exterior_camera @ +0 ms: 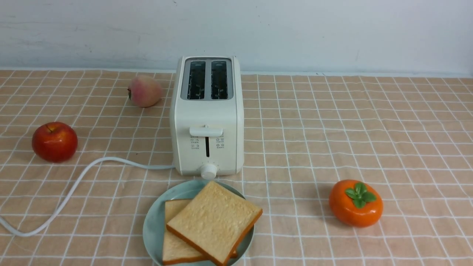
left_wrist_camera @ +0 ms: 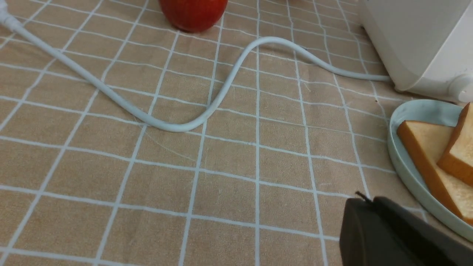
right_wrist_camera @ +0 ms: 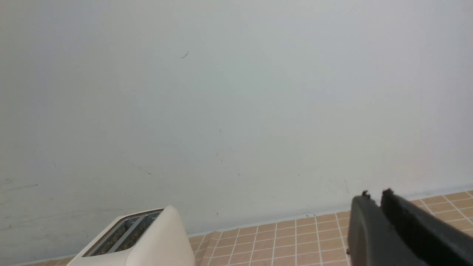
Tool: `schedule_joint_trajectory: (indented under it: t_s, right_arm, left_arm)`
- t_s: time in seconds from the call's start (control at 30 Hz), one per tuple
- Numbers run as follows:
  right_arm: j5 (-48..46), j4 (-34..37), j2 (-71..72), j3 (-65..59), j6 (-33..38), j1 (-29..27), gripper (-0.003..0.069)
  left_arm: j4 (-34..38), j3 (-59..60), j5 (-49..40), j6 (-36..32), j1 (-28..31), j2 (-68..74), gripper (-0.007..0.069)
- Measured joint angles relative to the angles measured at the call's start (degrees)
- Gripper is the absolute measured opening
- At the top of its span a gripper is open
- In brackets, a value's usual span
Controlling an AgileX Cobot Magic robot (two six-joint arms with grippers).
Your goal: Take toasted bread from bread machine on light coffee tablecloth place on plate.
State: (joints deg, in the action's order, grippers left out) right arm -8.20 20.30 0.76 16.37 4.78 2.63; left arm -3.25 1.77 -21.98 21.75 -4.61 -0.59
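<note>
Nearest to its own camera, the left pincer (left_wrist_camera: 369,198) is closed, its dark fingertips together over the cloth. The right pincer (right_wrist_camera: 377,195) has its fingertips close together, and it is closed.

In the front view, the round pale green plate (exterior_camera: 153,229) lies closest, partly cut off by the picture's near edge. Both slices of toast are on it. The lower slice (exterior_camera: 173,240) lies flat on the plate; the upper slice (exterior_camera: 216,220) rests across it, turned at an angle, with one corner reaching past the plate's right rim. Both have pale golden faces and browner crusts.

Well to the right of the plate sits an orange persimmon (exterior_camera: 353,207) with green leaves on top. On the left, a white cord (exterior_camera: 79,179) curves over the checked tablecloth (exterior_camera: 295,147) and runs to the toaster.

The cream-white toaster (exterior_camera: 207,111) stands upright just behind the plate, its knob (exterior_camera: 208,171) facing the near side. The lever (exterior_camera: 206,132) is at the top of its slot, and the two bread slots show dark inside. To the toaster's left is a shiny red apple (exterior_camera: 54,142), and farther back a pinkish fruit (exterior_camera: 145,91) rests nearer to the toaster. Beyond the cloth rises a pale wall (exterior_camera: 314,37) with small dark marks.
</note>
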Motion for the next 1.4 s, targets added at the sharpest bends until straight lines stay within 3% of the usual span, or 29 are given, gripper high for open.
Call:
schedule_joint_trajectory:
  t_s: [0.47,0.9,1.17,1.4]
  right_arm:
    - [0.0,-0.84,0.0,0.0,0.21,0.0,0.0062]
    - [-12.12,-16.71,0.0,-2.92,0.22,0.0,0.008]
    - [-13.14,-19.15,0.0,-17.26,-4.14,0.0,0.0086]
    - [-13.6,-19.47,0.0,-17.26,-4.78,0.0,0.0092]
  left_arm:
    - [-0.07,0.0,-0.04,0.0,0.0,0.0,0.0017]
    - [-0.07,0.0,-0.13,0.0,0.0,0.0,0.0031]
    - [-0.14,0.0,-0.13,0.0,0.0,0.0,0.004]
    - [-0.14,0.0,-0.18,0.0,0.0,0.0,0.005]
